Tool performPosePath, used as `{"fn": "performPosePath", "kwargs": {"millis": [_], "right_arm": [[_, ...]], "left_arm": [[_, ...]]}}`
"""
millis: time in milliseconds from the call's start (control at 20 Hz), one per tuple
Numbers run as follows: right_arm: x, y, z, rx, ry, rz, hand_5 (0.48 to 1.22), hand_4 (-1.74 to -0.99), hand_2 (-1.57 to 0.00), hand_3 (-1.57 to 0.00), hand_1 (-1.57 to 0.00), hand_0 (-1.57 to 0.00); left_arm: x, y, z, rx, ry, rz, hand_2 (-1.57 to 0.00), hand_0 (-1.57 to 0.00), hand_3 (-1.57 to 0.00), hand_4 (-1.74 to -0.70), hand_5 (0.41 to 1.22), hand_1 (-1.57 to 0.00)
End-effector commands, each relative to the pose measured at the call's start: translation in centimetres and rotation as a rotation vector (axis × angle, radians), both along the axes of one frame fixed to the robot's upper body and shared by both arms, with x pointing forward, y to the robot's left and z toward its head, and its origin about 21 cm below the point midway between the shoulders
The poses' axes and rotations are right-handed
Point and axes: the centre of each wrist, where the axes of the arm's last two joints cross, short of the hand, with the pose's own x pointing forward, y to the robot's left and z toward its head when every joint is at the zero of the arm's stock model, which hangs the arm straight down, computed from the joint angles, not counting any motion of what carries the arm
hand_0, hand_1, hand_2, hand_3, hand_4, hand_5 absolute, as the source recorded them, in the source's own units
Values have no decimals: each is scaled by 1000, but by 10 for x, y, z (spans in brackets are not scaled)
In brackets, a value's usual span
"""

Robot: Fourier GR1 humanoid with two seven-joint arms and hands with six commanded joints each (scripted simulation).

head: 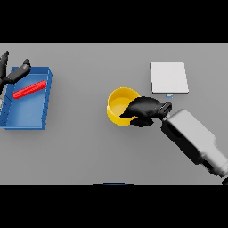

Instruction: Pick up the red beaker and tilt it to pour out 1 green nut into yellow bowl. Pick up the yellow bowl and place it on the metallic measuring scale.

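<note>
Yellow bowl (119, 103) was pinched at its right rim by right hand (143, 110); one-sided grip risked tipping before scale (168, 77), far right.

Head view, downward onto table (89, 156)

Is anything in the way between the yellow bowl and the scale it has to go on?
Nothing visible. The right hand is at the yellow bowl, and only bare table lies between it and the metallic scale.

Beaker (29, 89) in tray (26, 116) far left; bowl (118, 105) centre; scale (168, 77) behind-right.
</note>
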Motion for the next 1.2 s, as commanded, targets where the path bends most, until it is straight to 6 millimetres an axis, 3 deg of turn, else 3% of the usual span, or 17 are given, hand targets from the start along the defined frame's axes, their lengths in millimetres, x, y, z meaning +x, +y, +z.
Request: {"fn": "performPosePath", "kwargs": {"millis": [0, 150, 350, 600, 700, 750, 1000, 1150], "right_arm": [[2, 2, 6, -8, -15, -12, 1202, -1692, -1439, -1212, -1443, -1465], [2, -1, 22, 17, -18, -15, 1211, -1711, -1504, -1350, -1505, -1517], [4, -11, 46, 9, -51, -34, 1217, -1721, -1543, -1325, -1544, -1549], [15, -1, 59, -2, -53, -74, 1218, -1723, -1561, -1319, -1555, -1564], [24, -10, 68, -6, -83, -115, 1219, -1723, -1565, -1269, -1561, -1566], [26, -11, 73, -14, -109, -139, 1220, -1723, -1566, -1279, -1535, -1471], [43, -38, 85, -47, -164, -228, 1221, -1726, -1569, -1406, -1559, -1538], [54, -55, 85, -58, -182, -293, 1221, -1725, -1570, -1380, -1565, -1554]], "left_arm": [[0, -5, 1, -7, -4, -11, 1, 1, 1, -788, 725, 1], [2, -1, 4, 1, -9, -2, 1, 1, 1, -783, 727, 1], [-1, 2, 0, 3, -5, 0, 1, 1, 1, -788, 733, 1], [3, 2, 5, 2, -30, -11, 1, 1, 1, -799, 741, 1], [3, 5, 3, 8, -27, -7, 1, 1, 1, -795, 747, 1], [4, 3, 3, 5, -26, -6, 1, 1, 1, -794, 748, 1], [1, 6, 9, -6, -29, -9, 1, 1, 1, -799, 754, 1], [3, 6, 9, -3, -13, -1, 1, 1, 1, -802, 755, 1]]}}
